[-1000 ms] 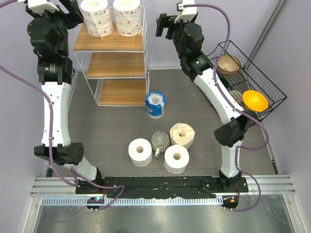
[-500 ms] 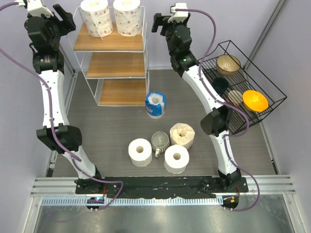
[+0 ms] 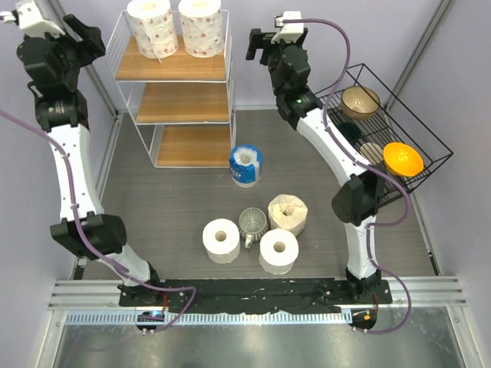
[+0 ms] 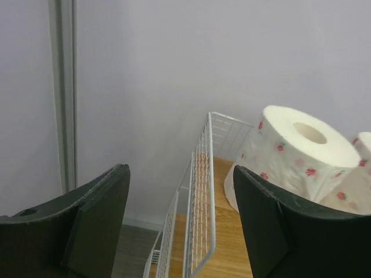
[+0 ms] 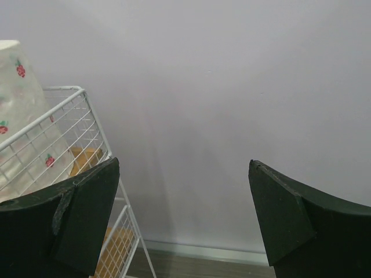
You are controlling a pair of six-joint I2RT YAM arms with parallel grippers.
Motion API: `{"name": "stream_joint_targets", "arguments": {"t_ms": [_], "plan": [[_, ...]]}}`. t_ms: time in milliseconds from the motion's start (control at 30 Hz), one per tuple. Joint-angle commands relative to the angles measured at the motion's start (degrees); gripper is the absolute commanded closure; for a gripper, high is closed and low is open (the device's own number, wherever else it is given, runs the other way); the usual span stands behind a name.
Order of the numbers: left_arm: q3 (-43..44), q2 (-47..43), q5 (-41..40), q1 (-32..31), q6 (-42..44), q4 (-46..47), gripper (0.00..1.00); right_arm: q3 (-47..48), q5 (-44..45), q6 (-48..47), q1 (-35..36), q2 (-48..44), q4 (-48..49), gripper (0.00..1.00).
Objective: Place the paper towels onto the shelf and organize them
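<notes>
- six paper towels in all: two red-dotted rolls side by side on the top board of the shelf, at 11 o'clock on the table
- blue-wrapped roll just off the shelf's 5 o'clock corner
- one glass mug near 6 o'clock, cream ragged roll at its 2, one white roll at its 8, another white roll at its 5
- two lower boards show bare wood, and there's an open stretch of table between shelf and cluster
- one black wire rack of bowls hugs the 2 o'clock edge
- left gripper by the shelf's top left rim, jaws apart, holding nothing
- right gripper off the top right rim, jaws wide, nothing in them
</notes>
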Motion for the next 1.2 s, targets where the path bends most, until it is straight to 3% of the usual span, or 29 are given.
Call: {"name": "stream_joint_targets", "arguments": {"t_ms": [0, 167, 433, 567, 667, 833, 1000, 1167], "plan": [[-2.3, -9.1, 2.6, 0.8, -3.9, 2.1, 0.22, -7.9, 2.8, 0.5, 0.0, -15.9, 1.8, 0.02], [-15.6, -19.9, 5.3, 0.8, -9.0, 0.5, 0.21, -19.3, 2.6, 8.0, 0.3, -28.5, -15.0, 0.02], [-45.5, -42.8, 15.7, -0.9, -14.8, -5.4, 0.16, -50.4, -1.4, 23.2, 1.1, -52.6, -35.2, 0.02], [-56.6, -48.6, 16.4, -5.3, -15.2, -9.1, 0.14, -60.7, -3.6, 26.7, 1.3, -59.7, -43.3, 0.02], [-62.9, -51.4, 13.8, -12.2, -15.0, -10.7, 0.14, -67.2, -6.1, 30.6, 1.3, -65.5, -47.9, 0.02], [-68.8, -53.9, 6.5, -26.9, -16.0, -13.4, 0.14, -71.7, -9.6, 35.3, 1.3, -72.2, -56.6, 0.02], [-70.4, -54.7, 0.7, -35.9, -17.5, -17.4, 0.14, -71.7, -11.6, 36.0, 1.3, -75.1, -62.3, 0.02], [-68.1, -56.3, -5.0, -43.6, -22.1, -31.9, 0.14, -73.6, -12.1, 36.3, 1.3, -76.7, -63.0, 0.02]]}}
